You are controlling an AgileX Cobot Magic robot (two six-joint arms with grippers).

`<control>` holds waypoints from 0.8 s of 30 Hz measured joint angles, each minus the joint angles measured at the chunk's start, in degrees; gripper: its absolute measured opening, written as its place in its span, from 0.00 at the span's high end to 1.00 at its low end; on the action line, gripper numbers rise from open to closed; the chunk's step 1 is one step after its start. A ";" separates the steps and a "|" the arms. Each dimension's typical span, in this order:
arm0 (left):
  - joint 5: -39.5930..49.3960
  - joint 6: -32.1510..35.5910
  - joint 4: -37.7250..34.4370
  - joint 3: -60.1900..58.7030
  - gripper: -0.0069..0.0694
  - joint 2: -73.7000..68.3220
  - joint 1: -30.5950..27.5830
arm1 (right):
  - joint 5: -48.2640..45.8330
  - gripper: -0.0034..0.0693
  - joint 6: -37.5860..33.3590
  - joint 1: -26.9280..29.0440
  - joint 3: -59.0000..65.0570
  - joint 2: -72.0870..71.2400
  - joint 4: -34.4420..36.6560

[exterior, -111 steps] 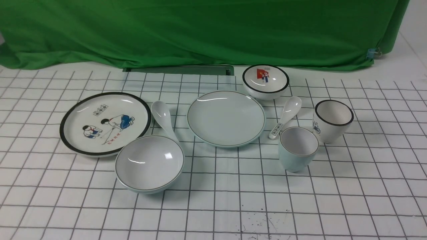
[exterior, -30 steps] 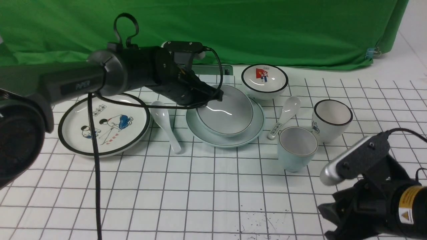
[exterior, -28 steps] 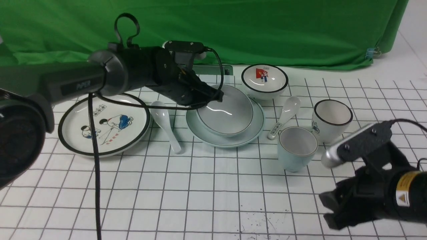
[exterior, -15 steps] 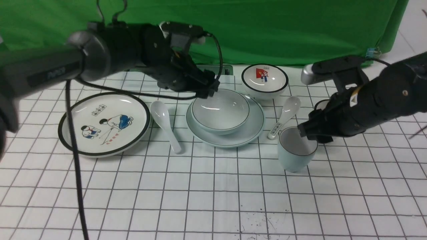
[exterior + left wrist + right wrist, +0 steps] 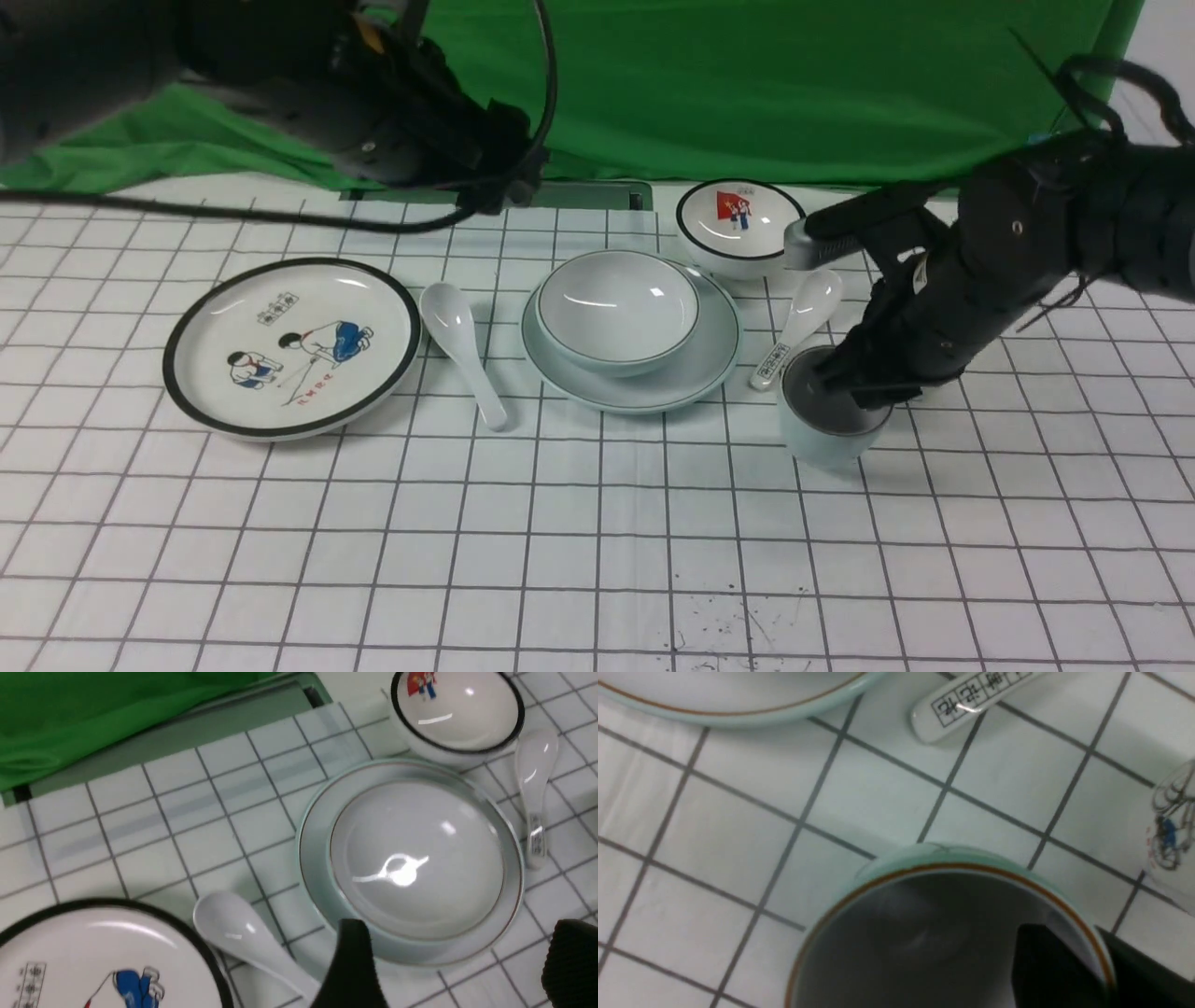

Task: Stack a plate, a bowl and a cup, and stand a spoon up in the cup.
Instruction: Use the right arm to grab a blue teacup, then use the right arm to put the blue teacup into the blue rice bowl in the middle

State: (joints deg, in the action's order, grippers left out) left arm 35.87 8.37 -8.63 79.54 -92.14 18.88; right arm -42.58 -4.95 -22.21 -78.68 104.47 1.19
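The cup (image 5: 826,446) is held upright just above the table (image 5: 597,560), near the right of the plate (image 5: 717,353). Much of it is hard to read. In the front view the right arm covers its far rim, and shadow darkens its inside. In the right wrist view its lower half is cut off. What shows is a pale blue-green wall with a thin orange-brown rim.

The right tool (image 5: 1104,970) straddles that rim, with one finger (image 5: 1045,970) inside the cup. The other finger is outside, and both look pressed against the wall, so the tool is clamped on the cup. Its fingertips are hidden inside and behind the cup in the front view.

Beyond the arm, only a blurred sliver of a white cup with a blue mark (image 5: 1169,830) shows. A spoon with a patterned handle (image 5: 803,317) lies between the cup and the plate.

The plain bowl (image 5: 616,303) sits in the plate, upright and slightly toward its left side. Behind them is a small bowl with a red flag picture (image 5: 742,224).

The plain white spoon (image 5: 462,350) lies scoop-up just left of the plate. The plate with cartoon children (image 5: 289,345) lies beside the spoon.

The left tool (image 5: 458,933) hangs above the table behind the bowl. Its fingers are spread wide and hold nothing, and their tips show in the left wrist view.
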 joint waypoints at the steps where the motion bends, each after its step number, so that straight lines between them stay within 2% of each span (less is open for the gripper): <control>1: -1.51 -0.89 0.14 -1.97 0.32 1.09 0.00 | -2.48 0.83 -0.67 -0.23 -3.03 0.07 0.06; 3: -3.56 -2.01 0.28 -4.80 0.33 2.31 -0.05 | -4.70 0.83 -1.20 -0.69 -7.04 0.27 0.06; 7: -10.62 -4.63 1.56 -13.01 0.33 2.45 -0.05 | -7.38 0.83 -2.35 -4.35 -23.46 5.08 0.06; 12: -10.91 -7.24 1.97 -14.27 0.33 0.29 -0.22 | -7.78 0.83 -1.51 -6.54 -34.75 12.69 0.46; 15: -10.51 -9.60 2.03 -14.27 0.33 -1.47 -0.41 | -10.55 0.83 1.95 -6.89 -43.31 20.49 0.57; 24: -10.23 -12.40 2.03 -14.27 0.34 -4.05 -0.47 | -16.62 0.83 3.56 -6.84 -49.33 29.18 1.56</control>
State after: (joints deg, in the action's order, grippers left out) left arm 25.64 -4.03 -6.61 65.28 -96.19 18.41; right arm -59.19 -1.39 -29.05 -128.01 133.65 2.75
